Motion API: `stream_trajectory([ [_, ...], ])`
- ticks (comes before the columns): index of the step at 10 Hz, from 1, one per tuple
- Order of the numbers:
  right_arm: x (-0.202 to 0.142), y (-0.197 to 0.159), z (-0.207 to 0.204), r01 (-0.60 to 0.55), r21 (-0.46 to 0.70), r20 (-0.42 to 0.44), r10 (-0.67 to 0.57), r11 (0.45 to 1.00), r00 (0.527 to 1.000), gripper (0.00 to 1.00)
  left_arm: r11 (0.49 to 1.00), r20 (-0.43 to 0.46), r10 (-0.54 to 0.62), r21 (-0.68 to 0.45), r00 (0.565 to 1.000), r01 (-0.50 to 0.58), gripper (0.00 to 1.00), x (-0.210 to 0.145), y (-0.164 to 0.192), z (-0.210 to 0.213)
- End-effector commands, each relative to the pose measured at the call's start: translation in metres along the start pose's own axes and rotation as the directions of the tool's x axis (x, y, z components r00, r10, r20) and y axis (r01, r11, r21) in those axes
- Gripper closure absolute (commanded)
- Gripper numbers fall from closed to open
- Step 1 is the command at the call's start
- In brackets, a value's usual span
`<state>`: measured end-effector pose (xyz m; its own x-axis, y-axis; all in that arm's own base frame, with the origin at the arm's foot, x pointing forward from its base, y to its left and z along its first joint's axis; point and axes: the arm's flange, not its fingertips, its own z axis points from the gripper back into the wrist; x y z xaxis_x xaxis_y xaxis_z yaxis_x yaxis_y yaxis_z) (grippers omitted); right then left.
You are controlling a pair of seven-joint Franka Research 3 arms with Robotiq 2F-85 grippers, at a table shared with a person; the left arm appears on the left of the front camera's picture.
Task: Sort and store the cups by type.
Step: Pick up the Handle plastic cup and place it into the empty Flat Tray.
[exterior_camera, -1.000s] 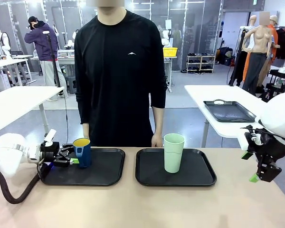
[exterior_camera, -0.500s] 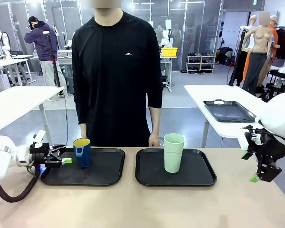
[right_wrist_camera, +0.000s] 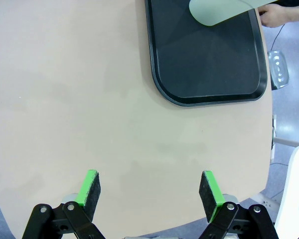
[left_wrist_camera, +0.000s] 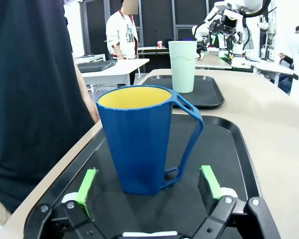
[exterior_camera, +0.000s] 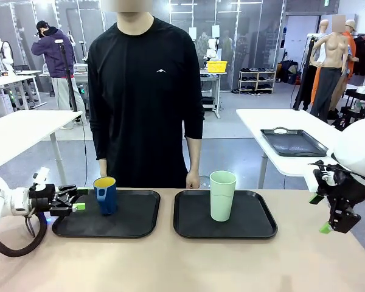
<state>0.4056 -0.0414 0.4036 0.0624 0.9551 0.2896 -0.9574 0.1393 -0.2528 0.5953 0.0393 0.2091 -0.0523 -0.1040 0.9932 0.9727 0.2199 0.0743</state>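
Observation:
A dark blue mug (exterior_camera: 105,194) with a yellow inside stands on the left black tray (exterior_camera: 131,222). My left gripper (exterior_camera: 75,204) is open just left of it, not touching. In the left wrist view the blue mug (left_wrist_camera: 139,144) stands upright just ahead of my open left gripper (left_wrist_camera: 148,184), handle to the right. The pale mint-green tumbler (exterior_camera: 222,194) stands on the right black tray (exterior_camera: 255,222), and the tumbler (left_wrist_camera: 182,64) shows far off. My right gripper (exterior_camera: 328,228) hangs open over the table's right end; the right gripper (right_wrist_camera: 149,191) looks down on bare tabletop.
A person in black stands at the far side, hands (exterior_camera: 193,180) near the table edge behind the trays. In the right wrist view the right tray (right_wrist_camera: 209,74) lies ahead with a hand (right_wrist_camera: 279,15) beyond it. Bare tabletop (exterior_camera: 182,261) lies in front of both trays.
My left gripper has drawn back to the left, away from the blue mug, which stays on its tray. The person has shifted slightly left. The right arm has not moved.

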Motion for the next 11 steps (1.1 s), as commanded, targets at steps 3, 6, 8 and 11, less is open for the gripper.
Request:
stream_trajectory([
  [3,0.002,0.001,0.0,0.018,-0.007,-0.015,-0.018,1.0,1.0,0.0,1.0,0.003,0.0,-0.006,1.0,0.0,0.0,-0.001,0.004,-0.003],
  [6,0.002,0.001,0.0,0.018,-0.007,-0.015,-0.018,1.0,1.0,0.0,1.0,0.003,0.0,-0.006,1.0,0.0,0.0,-0.001,0.004,-0.003],
  [8,0.002,0.001,0.0,0.018,-0.007,-0.015,-0.018,1.0,1.0,0.0,1.0,0.003,0.0,-0.006,1.0,0.0,0.0,-0.001,0.004,-0.003],
  [11,0.002,0.001,0.0,0.018,-0.007,-0.015,-0.018,1.0,1.0,0.0,0.999,-0.068,-0.047,0.013,0.997,0.048,0.0,0.018,-0.008,0.012],
])
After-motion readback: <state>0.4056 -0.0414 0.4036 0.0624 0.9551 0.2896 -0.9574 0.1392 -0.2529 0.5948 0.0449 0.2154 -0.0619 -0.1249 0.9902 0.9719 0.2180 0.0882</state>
